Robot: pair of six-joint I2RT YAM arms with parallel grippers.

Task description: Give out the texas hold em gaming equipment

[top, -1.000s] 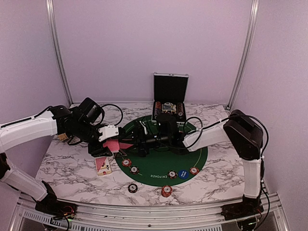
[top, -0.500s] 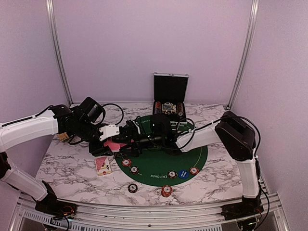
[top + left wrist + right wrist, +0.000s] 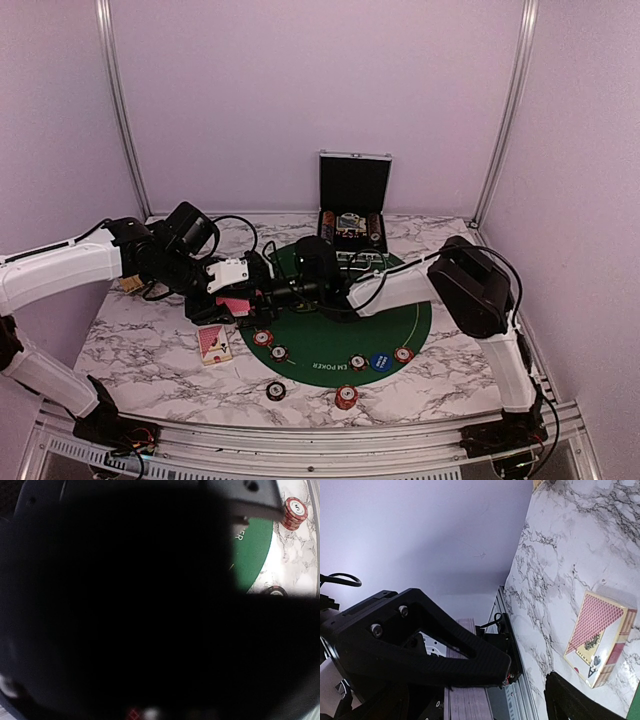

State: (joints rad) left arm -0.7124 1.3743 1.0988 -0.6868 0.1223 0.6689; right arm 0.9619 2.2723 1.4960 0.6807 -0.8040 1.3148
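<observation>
Well, my right hand (image 3: 527,677) is wide open and holds nothing. It reaches across the green mat (image 3: 320,352) to my left hand (image 3: 232,297). I cannot tell if that one is open or closed. Some red cards (image 3: 236,305) show under it. The card box (image 3: 600,645) lies flat on the table (image 3: 130,350) nearby.

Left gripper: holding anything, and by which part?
Left gripper seems to hold the red cards; the grip spot is hidden, its wrist view blocked.
</observation>
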